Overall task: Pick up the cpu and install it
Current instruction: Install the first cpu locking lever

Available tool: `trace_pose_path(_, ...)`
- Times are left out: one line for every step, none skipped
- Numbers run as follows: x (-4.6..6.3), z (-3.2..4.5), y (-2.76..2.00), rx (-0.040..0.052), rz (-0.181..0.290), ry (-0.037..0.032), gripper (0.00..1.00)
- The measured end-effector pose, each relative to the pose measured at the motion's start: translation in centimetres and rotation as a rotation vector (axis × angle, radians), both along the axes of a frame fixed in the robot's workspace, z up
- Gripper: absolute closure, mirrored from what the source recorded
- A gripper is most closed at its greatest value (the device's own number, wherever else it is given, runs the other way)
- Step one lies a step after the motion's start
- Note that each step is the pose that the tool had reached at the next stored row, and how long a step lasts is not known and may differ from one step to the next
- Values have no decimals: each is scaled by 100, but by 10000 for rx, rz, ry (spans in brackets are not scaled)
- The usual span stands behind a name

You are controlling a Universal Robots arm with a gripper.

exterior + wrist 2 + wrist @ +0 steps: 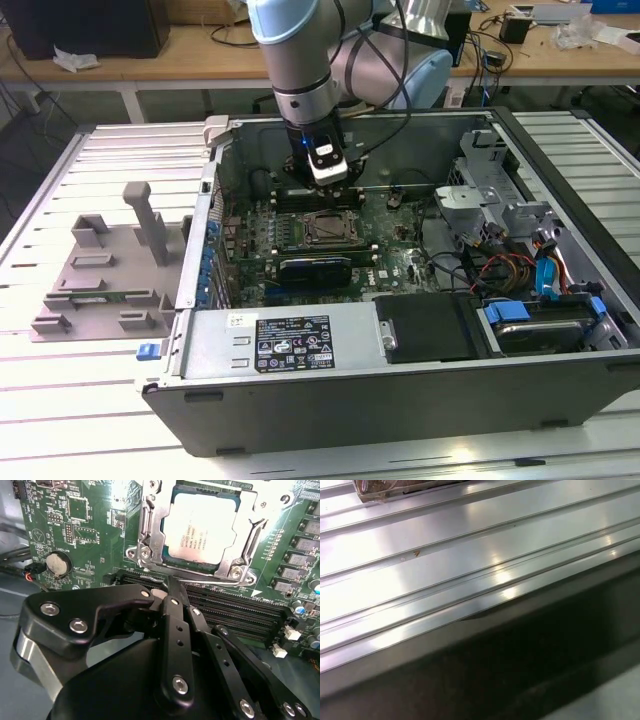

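Inside computer case (330, 400), cpu (202, 527) sits in socket (150, 540); jaws shut, empty.

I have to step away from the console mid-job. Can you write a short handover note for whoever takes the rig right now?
Tool: fingers closed together, holding nothing, hanging just beside the socket inside the open computer case.
cpu: lying flat in the motherboard socket, silver top up, inside the metal frame.
Grey fixture tray: on the table at the exterior view's left, outside the case.
Done: cpu picked up and placed in the socket.
Left: whether it is fully seated or the frame latched cannot be told.
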State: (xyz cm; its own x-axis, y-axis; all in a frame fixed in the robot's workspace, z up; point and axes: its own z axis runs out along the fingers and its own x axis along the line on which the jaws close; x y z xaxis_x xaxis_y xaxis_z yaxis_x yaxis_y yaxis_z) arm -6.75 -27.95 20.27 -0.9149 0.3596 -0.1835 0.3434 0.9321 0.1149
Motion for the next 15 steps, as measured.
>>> trace_pose_path(-1, -21, 0, -1, -36, -4, 89)
trace_pose_path(-1, -47, 0, -12, -103, -10, 89)
trace_pose_path(-1, -47, 0, -12, -104, -10, 89)
trace_pose_path(0, -41, 0, -11, -105, -13, 89)
trace_pose_path(0, 33, 0, -9, -105, -13, 89)
trace_pose_path(-13, 30, 0, -3, -105, -54, 89)
trace_pose_path(-16, -2, 0, -5, -103, -97, 89)
trace_pose_path(-16, -15, 0, -3, -104, -105, 89)
trace_pose_path(-16, -26, 0, -4, -104, -111, 89)
trace_pose_path(-16, -37, -1, -4, -104, -117, 89)
trace_pose_path(-17, -43, -1, -6, -104, -119, 89)
trace_pose_path(-17, -47, -2, -7, -104, -122, 89)
trace_pose_path(-18, -51, -3, -7, -106, -126, 89)
trace_pose_path(-17, -57, -4, 3, -106, -133, 89)
trace_pose_path(-16, -60, -6, 2, -106, -140, 89)
